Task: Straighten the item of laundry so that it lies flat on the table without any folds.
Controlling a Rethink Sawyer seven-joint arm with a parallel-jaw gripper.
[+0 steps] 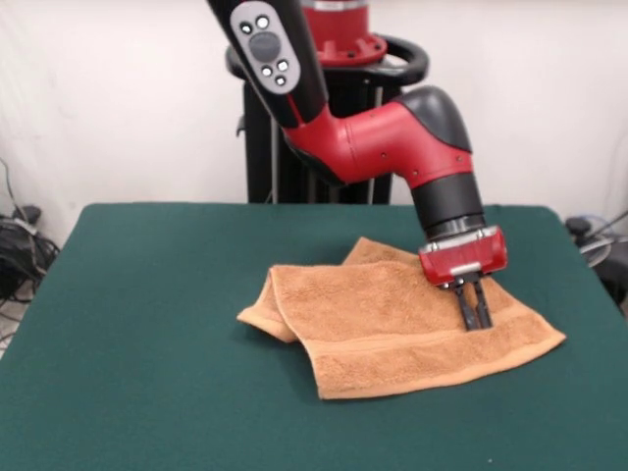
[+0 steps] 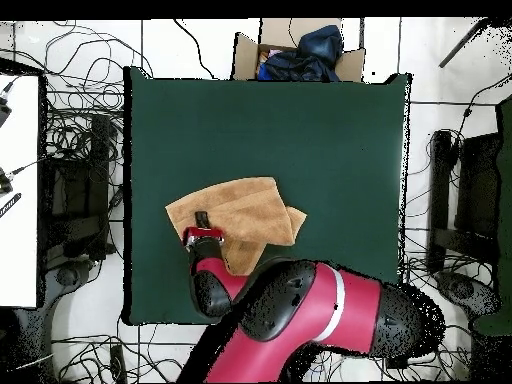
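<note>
The towel (image 1: pixel 392 329) lies folded near the middle of the green desk (image 1: pixel 147 324), 1 layer over another. The gripper (image 1: pixel 475 320) stands on its top layer near the woven band, the 2 fingers (image 1: pixel 467 308) close together, pressing on the cloth.

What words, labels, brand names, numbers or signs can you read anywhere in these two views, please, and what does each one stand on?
None can be read.
The towel, the green table and the gripper show no print.
The arm's grey panel carries round buttons, but any marks on them are too small to read.
The cardboard box beyond the table in the overhead view shows no legible print.
</note>
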